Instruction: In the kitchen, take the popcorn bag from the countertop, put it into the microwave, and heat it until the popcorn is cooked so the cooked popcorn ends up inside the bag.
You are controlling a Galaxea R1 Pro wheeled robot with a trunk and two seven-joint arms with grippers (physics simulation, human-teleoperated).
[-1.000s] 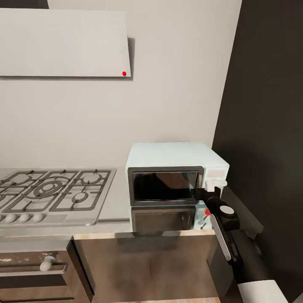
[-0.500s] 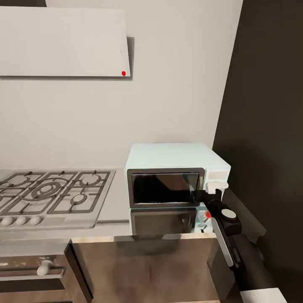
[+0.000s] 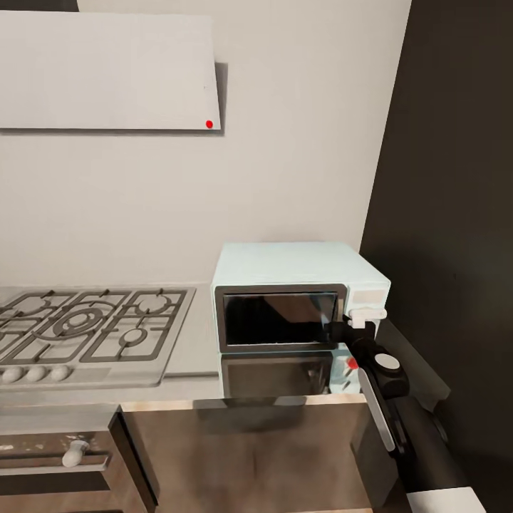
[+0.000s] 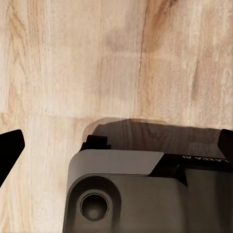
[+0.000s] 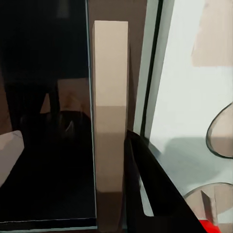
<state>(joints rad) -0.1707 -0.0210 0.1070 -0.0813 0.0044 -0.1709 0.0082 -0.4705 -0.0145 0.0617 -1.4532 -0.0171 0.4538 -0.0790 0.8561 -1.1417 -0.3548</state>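
While right gripper (image 3: 347, 329) sits at door handle (image 5: 110, 116) of microwave (image 3: 299, 303), lower centre: opening step. Grip unclear. Next: swing door outward. Left gripper (image 4: 116, 145) spread, empty.

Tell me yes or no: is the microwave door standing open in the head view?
No. The microwave shows its dark glass door flat against its front, with the right gripper at the door's right edge.

- Head view: high, facing the microwave (image 3: 299, 306) and wall.
- Right wrist view: very close on the microwave (image 5: 121, 121) door, shared with head.
- Left wrist view: looks down at wooden floor (image 4: 97, 58).
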